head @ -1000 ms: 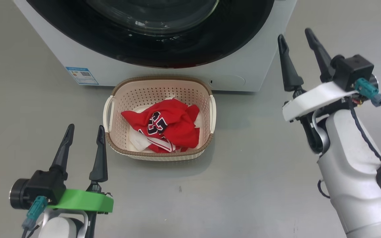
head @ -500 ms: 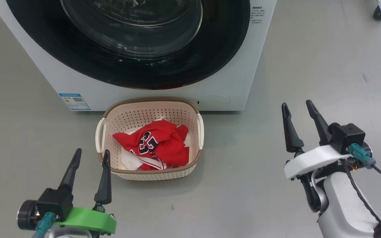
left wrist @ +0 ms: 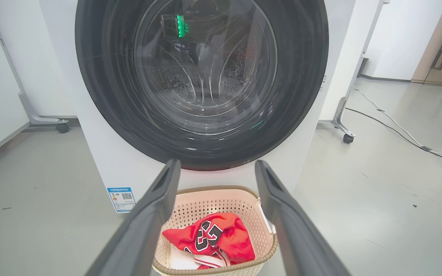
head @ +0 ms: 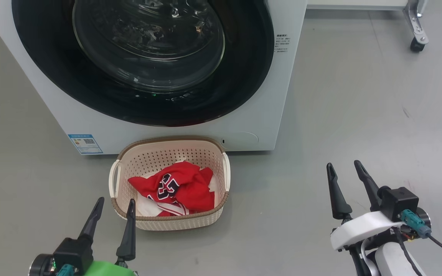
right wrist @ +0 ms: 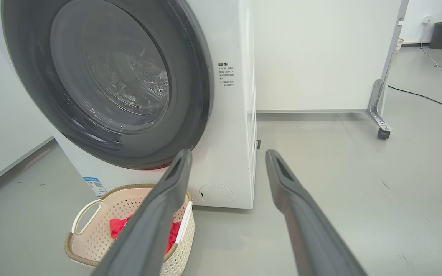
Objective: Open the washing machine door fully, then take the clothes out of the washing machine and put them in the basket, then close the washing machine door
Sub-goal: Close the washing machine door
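The washing machine [head: 267,122] and basket [head: 169,138] of clothes [head: 184,188] stand on a smooth grey floor [head: 359,115], with a wheeled white partition [right wrist: 320,57] behind. The left gripper [head: 115,200] and right gripper [head: 342,165] gape wide, empty.

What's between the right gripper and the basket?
Only bare grey floor. The head view shows the right gripper, jaws open, off to the right of the basket, with nothing lying between.

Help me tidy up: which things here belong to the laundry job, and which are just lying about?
Job: washing machine, door, clothes, basket.
Lying about: wheeled stand, bin.
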You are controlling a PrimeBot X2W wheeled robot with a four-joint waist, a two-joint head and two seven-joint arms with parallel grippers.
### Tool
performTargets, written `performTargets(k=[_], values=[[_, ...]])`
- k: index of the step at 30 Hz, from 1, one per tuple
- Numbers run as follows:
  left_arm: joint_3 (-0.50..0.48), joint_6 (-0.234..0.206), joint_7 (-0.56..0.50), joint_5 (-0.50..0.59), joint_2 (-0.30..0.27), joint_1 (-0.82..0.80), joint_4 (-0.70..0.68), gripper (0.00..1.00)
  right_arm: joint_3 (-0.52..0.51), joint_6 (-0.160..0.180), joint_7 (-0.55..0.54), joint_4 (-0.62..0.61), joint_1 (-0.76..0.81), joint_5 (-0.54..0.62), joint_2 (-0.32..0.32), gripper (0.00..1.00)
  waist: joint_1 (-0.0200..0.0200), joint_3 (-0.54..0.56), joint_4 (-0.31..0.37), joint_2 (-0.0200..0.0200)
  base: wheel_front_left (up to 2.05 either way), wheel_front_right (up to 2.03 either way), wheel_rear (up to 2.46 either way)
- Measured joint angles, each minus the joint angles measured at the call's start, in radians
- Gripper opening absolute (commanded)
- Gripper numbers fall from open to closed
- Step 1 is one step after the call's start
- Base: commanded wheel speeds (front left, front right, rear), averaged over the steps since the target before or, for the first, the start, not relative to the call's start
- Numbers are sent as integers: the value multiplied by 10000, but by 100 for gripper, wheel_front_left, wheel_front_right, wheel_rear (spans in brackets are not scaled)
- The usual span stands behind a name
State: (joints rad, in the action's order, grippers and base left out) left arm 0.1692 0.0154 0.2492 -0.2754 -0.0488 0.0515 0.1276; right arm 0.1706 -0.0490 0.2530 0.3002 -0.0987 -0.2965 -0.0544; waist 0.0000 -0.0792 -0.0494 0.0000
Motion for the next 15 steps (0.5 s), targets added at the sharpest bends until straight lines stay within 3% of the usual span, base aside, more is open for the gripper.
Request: performTargets(k=[15], values=[[59, 0, -107, -4, -13, 507, -29, 100, 81, 257, 0, -704, 1054, 50, 65, 100, 0, 473, 106, 0, 0, 0, 0]])
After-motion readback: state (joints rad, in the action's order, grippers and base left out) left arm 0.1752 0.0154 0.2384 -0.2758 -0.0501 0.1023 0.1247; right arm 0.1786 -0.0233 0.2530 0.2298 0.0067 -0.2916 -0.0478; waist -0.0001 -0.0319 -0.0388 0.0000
